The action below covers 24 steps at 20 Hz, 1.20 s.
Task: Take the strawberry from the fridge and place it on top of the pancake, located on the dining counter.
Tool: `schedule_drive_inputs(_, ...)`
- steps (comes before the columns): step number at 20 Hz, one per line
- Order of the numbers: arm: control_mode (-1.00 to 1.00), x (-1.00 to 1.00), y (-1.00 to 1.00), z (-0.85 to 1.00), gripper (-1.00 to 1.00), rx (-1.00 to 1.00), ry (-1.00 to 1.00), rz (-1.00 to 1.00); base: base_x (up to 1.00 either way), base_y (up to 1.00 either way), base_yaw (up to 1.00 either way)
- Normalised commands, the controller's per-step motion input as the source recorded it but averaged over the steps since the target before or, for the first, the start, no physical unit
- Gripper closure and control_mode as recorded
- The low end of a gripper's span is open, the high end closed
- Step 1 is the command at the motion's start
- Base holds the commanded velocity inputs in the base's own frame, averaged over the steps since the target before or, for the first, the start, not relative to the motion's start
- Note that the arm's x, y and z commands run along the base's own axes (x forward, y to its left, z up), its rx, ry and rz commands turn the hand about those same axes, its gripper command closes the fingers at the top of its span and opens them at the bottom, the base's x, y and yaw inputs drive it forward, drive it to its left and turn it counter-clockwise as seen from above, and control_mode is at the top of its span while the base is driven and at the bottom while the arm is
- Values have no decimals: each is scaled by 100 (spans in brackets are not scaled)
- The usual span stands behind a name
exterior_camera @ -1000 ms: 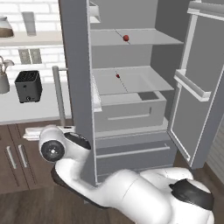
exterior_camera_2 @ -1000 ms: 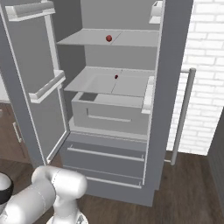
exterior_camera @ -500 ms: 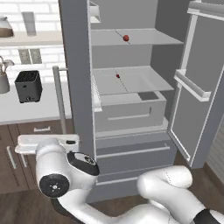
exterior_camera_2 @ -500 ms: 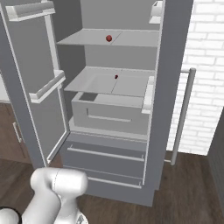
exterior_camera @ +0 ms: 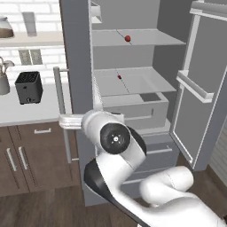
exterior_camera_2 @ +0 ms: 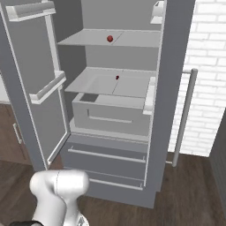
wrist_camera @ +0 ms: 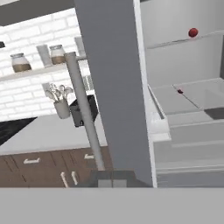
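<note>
The fridge (exterior_camera: 133, 128) stands with both doors swung open, its pale shelves in sight (exterior_camera_2: 114, 84). A small red roundish fruit (exterior_camera: 127, 38) (exterior_camera_2: 110, 39) (wrist_camera: 193, 32) lies on the upper shelf. A tinier dark red one (exterior_camera: 119, 76) (exterior_camera_2: 117, 77) (wrist_camera: 180, 91) lies on the shelf below. I cannot tell which is the strawberry. My gripper (wrist_camera: 111, 180) is shut on nothing, low in front of the left door's edge (wrist_camera: 113, 87) and its long handle (wrist_camera: 83, 109), well short of the shelves. The pancake and the dining counter are out of view.
A white worktop (exterior_camera: 26, 111) with brown cabinets runs left of the fridge, with a black toaster (exterior_camera: 29, 87) and a utensil holder. The open right door (exterior_camera: 199, 88) juts out. A white brick wall (exterior_camera_2: 207, 66) lies behind. My own arm (exterior_camera: 115, 142) blocks the lower drawers.
The arm has swung up and right in front of the fridge's lower part. The fridge and the red fruits have not moved. The gripper stays shut.
</note>
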Motion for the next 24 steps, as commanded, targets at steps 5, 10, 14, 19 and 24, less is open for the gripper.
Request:
schedule_drive_inputs(5,-100,-19,-98,2,-100,-6,39,0,0,0,0)
schedule_drive_inputs(10,-100,-5,-100,17,-100,-1,37,0,0,0,0)
schedule_drive_inputs(14,-100,-27,-92,37,-100,-7,28,0,0,0,0)
schedule_drive_inputs(19,-100,-27,-78,19,-100,-8,20,0,0,0,0)
schedule_drive_inputs(24,-100,-33,-47,1,-100,-22,-6,6,0,0,0)
